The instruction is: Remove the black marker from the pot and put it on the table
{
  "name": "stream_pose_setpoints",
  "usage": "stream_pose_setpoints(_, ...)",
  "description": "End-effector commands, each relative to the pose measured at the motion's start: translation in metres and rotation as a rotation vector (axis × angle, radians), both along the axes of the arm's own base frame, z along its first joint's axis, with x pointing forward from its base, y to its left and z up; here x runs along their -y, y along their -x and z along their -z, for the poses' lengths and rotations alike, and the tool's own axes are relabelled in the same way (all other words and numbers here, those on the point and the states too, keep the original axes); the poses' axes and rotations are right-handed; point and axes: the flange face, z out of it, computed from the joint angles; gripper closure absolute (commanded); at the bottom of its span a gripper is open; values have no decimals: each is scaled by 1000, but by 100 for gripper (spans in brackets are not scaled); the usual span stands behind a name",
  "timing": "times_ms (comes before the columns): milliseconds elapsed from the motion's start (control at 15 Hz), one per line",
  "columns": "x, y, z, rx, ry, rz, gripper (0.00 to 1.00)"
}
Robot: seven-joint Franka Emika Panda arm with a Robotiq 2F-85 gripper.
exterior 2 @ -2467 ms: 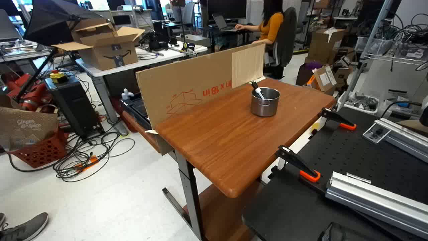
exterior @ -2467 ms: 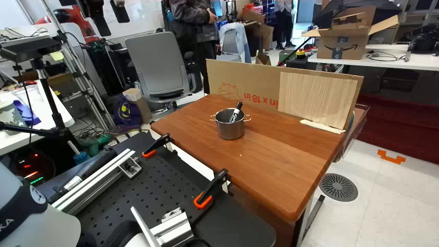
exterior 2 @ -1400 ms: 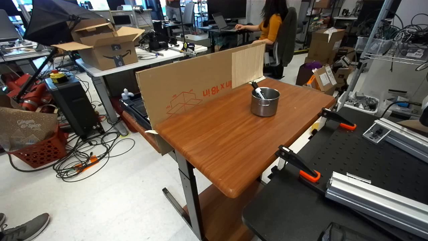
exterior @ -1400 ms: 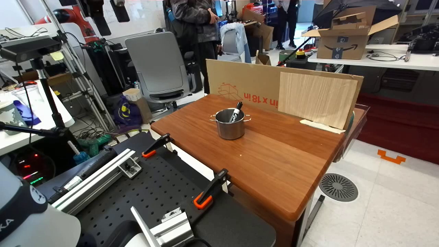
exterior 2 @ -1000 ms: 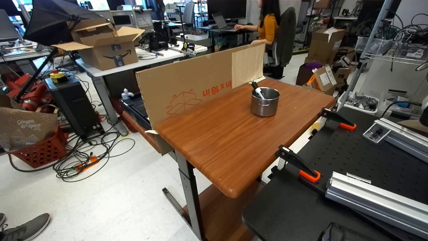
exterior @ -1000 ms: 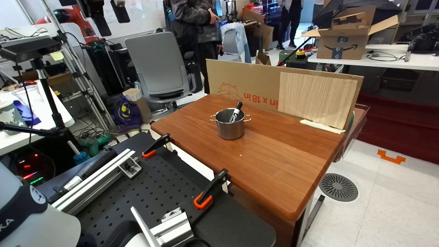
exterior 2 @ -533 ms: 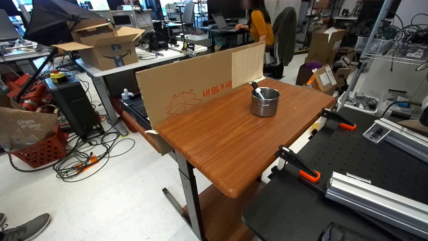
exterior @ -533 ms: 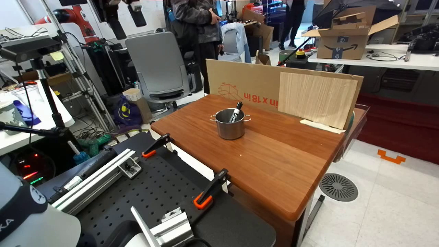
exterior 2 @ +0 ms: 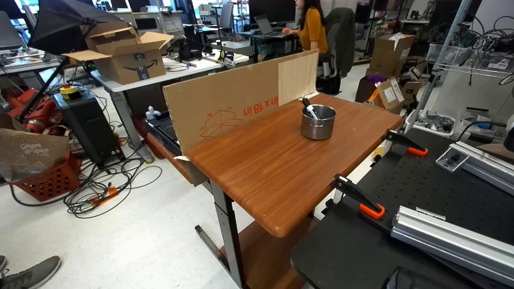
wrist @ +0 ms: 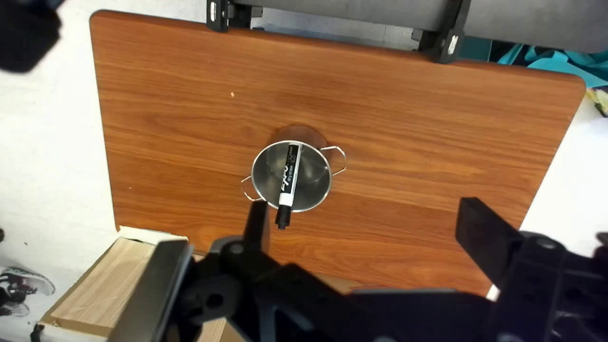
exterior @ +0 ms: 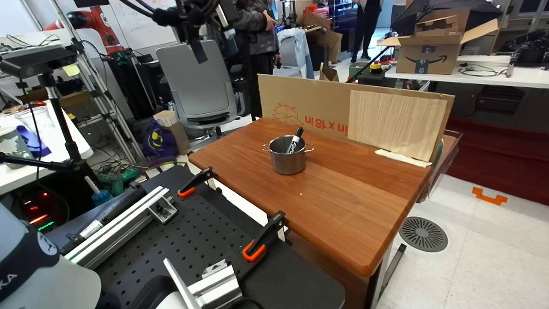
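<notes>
The black marker (exterior: 294, 142) leans in the pot, its black cap sticking up over the rim. It also shows in an exterior view (exterior 2: 310, 108) and in the wrist view (wrist: 289, 180). The pot (exterior: 288, 164) is small, round and silver-grey with thin wire handles. It stands upright on the reddish-brown table (exterior: 343, 214). My gripper (exterior: 215, 48) is open and empty, high above and apart from the pot. In the wrist view the gripper (wrist: 365, 206) has its jaws wide apart, with the marker's cap well below the fingers.
A cardboard sheet (exterior: 309, 96) with a pale wood panel (exterior: 396, 124) stands along the table's far edge. Black clamps (exterior: 266, 236) with orange pads grip the edge of the black perforated bench (exterior: 193, 227). A grey chair (exterior: 195, 81) stands behind the table.
My gripper has moved to the right and a little lower in an exterior view, towards the table, and has turned somewhat. The pot and the marker have not moved.
</notes>
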Motion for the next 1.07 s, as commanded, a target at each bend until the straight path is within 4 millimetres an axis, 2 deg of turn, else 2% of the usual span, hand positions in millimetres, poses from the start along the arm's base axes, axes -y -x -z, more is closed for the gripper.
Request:
stream_pose_setpoints(0,15,-41,22,26,-59,-13,0)
stream_pose_setpoints(200,25,-69,50,23,-102,-18,0)
stream_pose_setpoints(467,32,-98,84,-5,-159,-11,0)
stream_pose_setpoints(1000,51,-134,136,-65,-212,35,0)
